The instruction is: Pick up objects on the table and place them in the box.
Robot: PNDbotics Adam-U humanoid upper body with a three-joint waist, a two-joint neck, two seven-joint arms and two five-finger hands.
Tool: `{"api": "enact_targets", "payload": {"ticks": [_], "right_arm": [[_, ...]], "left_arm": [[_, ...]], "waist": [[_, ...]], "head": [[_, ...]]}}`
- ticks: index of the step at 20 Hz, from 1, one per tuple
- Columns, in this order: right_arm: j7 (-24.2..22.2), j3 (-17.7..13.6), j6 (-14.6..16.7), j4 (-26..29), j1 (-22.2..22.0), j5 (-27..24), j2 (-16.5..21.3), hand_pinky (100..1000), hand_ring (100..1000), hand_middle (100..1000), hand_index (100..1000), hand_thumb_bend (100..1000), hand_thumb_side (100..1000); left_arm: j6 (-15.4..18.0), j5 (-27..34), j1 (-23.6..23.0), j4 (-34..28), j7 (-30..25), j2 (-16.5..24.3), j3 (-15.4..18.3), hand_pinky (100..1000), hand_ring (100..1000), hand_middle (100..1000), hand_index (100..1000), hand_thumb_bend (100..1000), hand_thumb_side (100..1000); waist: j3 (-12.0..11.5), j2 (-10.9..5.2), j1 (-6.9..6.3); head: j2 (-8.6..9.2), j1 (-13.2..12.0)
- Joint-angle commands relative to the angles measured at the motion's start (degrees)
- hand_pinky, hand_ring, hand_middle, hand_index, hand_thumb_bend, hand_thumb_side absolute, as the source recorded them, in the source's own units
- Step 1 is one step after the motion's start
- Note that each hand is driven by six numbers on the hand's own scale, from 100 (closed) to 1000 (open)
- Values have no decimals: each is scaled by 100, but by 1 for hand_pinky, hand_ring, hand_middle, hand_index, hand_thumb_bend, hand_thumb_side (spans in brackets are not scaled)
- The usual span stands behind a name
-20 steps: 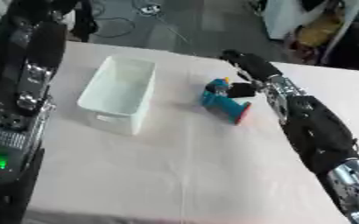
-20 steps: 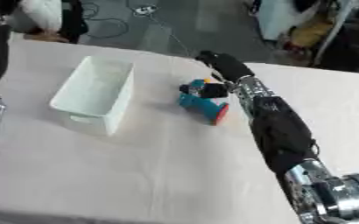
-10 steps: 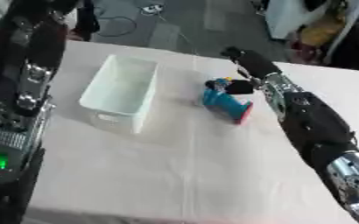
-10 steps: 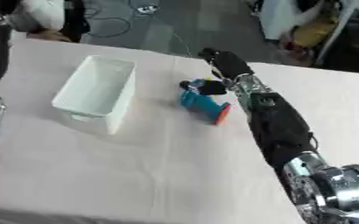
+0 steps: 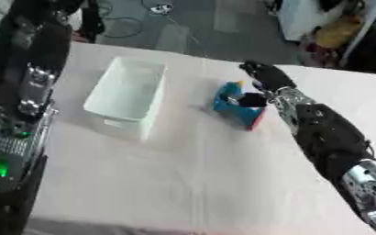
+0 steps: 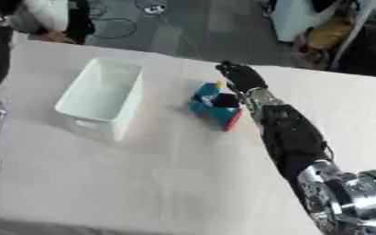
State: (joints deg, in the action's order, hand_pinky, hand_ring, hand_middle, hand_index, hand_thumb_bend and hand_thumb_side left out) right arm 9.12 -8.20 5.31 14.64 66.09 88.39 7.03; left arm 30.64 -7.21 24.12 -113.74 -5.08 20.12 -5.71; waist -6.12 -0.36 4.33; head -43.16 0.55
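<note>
Lowering and drawing back slightly since a second ago, the right hand [image 5: 259,79] is settling over the blue toy [image 6: 213,106], its fingers held open, stretched out beyond it. That toy is still lying on the worktop [image 5: 183,183] beside the empty white box [image 5: 127,94], unlifted.

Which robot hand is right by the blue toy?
The right hand, reaching in from the right side, with a thumb against the blue toy. The left arm only runs up the left edge, left of the white box, its hand held up high.
</note>
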Motion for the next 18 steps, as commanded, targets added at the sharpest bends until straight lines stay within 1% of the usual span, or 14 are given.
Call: {"api": "enact_targets", "payload": {"ticks": [1, 3, 4, 5, 7, 13, 18], "right_arm": [[71, 49, -168, -89, 231, -81, 168, 928, 935, 992, 1000, 665, 1000], [129, 80, -240, -167, 247, -129, 174, 929, 938, 993, 1000, 661, 1000], [160, 95, -281, -210, 253, -150, 182, 932, 943, 994, 1000, 652, 1000], [189, 111, -316, -254, 261, -170, 189, 942, 962, 996, 1000, 621, 1000], [232, 153, -405, -377, 283, -213, 215, 944, 967, 997, 1000, 616, 1000], [296, 315, -538, -649, 355, -337, 210, 952, 995, 1000, 1000, 629, 1000], [195, 437, -601, -855, 400, -401, 163, 966, 1000, 1000, 1000, 662, 1000]], "left_arm": [[3, 46, 102, -81, -18, 25, 6, 809, 695, 862, 872, 371, 1000], [5, 48, 102, -81, -20, 24, 6, 809, 695, 862, 872, 371, 1000], [5, 48, 102, -80, -21, 25, 6, 809, 695, 862, 872, 371, 1000], [5, 49, 103, -80, -22, 25, 6, 809, 695, 862, 872, 371, 1000], [6, 51, 102, -81, -24, 26, 5, 809, 694, 862, 872, 371, 1000], [8, 57, 106, -79, -34, 27, -1, 809, 695, 862, 872, 370, 1000], [9, 63, 110, -78, -40, 21, -3, 809, 695, 862, 872, 371, 1000]], "waist": [[4, -58, -32], [3, -58, -32], [3, -58, -32], [2, -58, -31], [1, -58, -28], [-2, -56, -29], [-14, -57, -24]], "head": [[19, 59], [17, 68], [15, 71], [15, 72], [14, 72], [16, 88], [6, 100]]}}
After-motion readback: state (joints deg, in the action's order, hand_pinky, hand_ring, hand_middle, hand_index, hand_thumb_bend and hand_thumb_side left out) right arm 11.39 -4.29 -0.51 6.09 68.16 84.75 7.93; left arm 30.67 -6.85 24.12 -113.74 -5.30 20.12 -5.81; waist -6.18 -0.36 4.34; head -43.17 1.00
